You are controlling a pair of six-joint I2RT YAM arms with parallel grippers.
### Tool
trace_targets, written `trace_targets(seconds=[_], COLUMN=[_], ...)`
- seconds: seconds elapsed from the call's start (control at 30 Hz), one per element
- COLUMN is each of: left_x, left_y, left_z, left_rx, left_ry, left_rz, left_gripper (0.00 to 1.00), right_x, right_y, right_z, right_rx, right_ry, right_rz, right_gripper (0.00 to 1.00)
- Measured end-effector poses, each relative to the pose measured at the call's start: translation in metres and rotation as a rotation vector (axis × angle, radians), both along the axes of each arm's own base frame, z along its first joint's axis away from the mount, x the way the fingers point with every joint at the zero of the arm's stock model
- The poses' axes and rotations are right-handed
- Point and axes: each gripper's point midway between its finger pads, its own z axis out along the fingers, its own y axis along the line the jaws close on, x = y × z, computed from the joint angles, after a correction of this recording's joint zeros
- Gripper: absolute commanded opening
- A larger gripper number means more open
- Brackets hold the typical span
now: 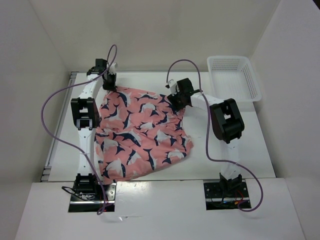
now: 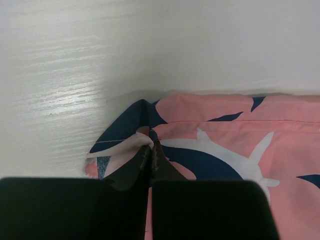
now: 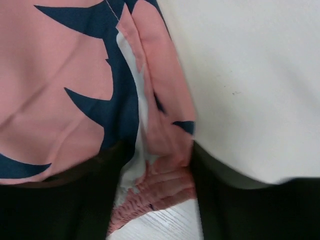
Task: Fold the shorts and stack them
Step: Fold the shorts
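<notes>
The salmon-pink shorts [image 1: 140, 135] with navy and white fish shapes lie spread and rumpled on the white table between my two arms. My left gripper [image 1: 109, 86] is at their far left corner. In the left wrist view the left gripper [image 2: 151, 145] is shut, its tips pinching the hem corner of the shorts [image 2: 225, 130]. My right gripper [image 1: 176, 105] is at the far right corner. In the right wrist view the right gripper [image 3: 157, 170] stands open, its jaws on either side of the gathered waistband edge of the shorts [image 3: 60, 90].
A white mesh basket [image 1: 235, 77] stands at the far right of the table [image 1: 240, 150], beyond the right arm. White walls close in the table on the left, back and right.
</notes>
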Motion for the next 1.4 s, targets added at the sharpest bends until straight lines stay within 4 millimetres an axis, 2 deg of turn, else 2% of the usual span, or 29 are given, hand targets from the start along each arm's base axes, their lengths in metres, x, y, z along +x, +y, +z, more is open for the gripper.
trace_targets(seconds=[0.07, 0.1, 0.13, 0.23, 0.3, 0.4, 0.47, 0.57, 0.67, 0.73, 0.9, 0.97, 1.07, 1.17, 1.27, 1.33, 1.4], left_x=[0.0, 0.0, 0.0, 0.003, 0.015, 0.047, 0.062, 0.064, 0.054, 0.048, 0.022, 0.009, -0.015, -0.038, -0.064, -0.087, -0.113], left_y=[-0.001, -0.001, -0.001, -0.001, -0.001, -0.002, -0.004, -0.01, -0.019, -0.024, -0.028, -0.03, -0.03, -0.019, -0.011, -0.01, -0.013], left_z=[0.0, 0.0, 0.0, 0.008, 0.028, 0.091, 0.15, 0.222, 0.257, 0.257, 0.221, 0.21, 0.199, 0.206, 0.225, 0.235, 0.24], left_rx=[-0.001, -0.001, -0.001, 0.0, 0.006, 0.02, 0.028, 0.037, 0.033, 0.032, 0.018, 0.008, -0.02, -0.04, -0.068, -0.072, -0.075], left_ry=[-0.001, 0.0, 0.0, -0.014, -0.064, -0.251, -0.409, -0.579, -0.632, -0.617, -0.438, -0.368, -0.263, -0.203, -0.163, -0.125, -0.087], left_rz=[-0.004, -0.004, -0.004, -0.004, -0.002, -0.002, -0.002, -0.003, -0.017, -0.024, -0.041, -0.05, -0.065, -0.054, -0.045, -0.041, -0.041], left_gripper=[0.0, 0.0, 0.0, 0.0, 0.0, 0.0, 0.0, 0.0, 0.0, 0.0, 0.0, 0.0, 0.0, 0.0, 0.0, 0.0, 0.0], right_x=[0.001, 0.001, 0.002, 0.006, 0.016, 0.037, 0.054, 0.072, 0.073, 0.069, 0.051, 0.045, 0.035, 0.018, -0.002, -0.021, -0.04], right_y=[-0.001, -0.002, -0.003, -0.006, -0.007, -0.007, -0.005, -0.002, -0.003, -0.007, -0.024, -0.03, -0.036, -0.041, -0.033, -0.025, -0.018], right_z=[-0.001, -0.001, -0.001, 0.001, 0.006, 0.028, 0.05, 0.077, 0.088, 0.089, 0.089, 0.098, 0.124, 0.153, 0.173, 0.172, 0.161], right_rx=[-0.005, -0.008, -0.014, -0.025, -0.033, -0.03, -0.02, 0.002, 0.002, -0.012, -0.088, -0.107, -0.117, -0.111, -0.106, -0.125, -0.146], right_ry=[-0.002, -0.003, -0.005, -0.015, -0.038, -0.105, -0.173, -0.259, -0.286, -0.287, -0.283, -0.295, -0.335, -0.377, -0.42, -0.421, -0.397], right_rz=[-0.001, -0.005, -0.007, -0.035, -0.061, -0.108, -0.131, -0.147, -0.145, -0.14, -0.133, -0.133, -0.12, -0.096, -0.035, 0.016, 0.068], right_gripper=[0.41, 0.29, 0.23, 0.06, 0.03, 0.01, 0.01, 0.0, 0.0, 0.0, 0.0, 0.0, 0.0, 0.0, 0.0, 0.0, 0.0])
